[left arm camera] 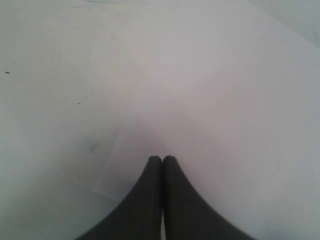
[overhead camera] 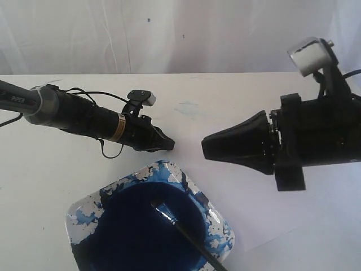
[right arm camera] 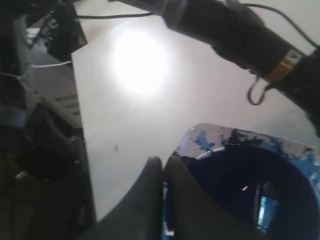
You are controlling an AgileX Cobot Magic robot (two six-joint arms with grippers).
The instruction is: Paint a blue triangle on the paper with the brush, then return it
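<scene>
Left arm (overhead camera: pixel 62 110) reads "PIPER" at left edge. Left pincer (left arm camera: pixel 162 159) and right pincer (right arm camera: pixel 162 161) pressed together, empty. Brush (overhead camera: pixel 186 232) lies in blue dish (overhead camera: pixel 79 217), bottom centre.

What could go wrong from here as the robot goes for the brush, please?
The brush lies low in the dish, so the shut right gripper could dip into paint or nudge the dish when reaching. Its bristles sit in deep blue paint; an overloaded brush might drip on the blank paper.
</scene>
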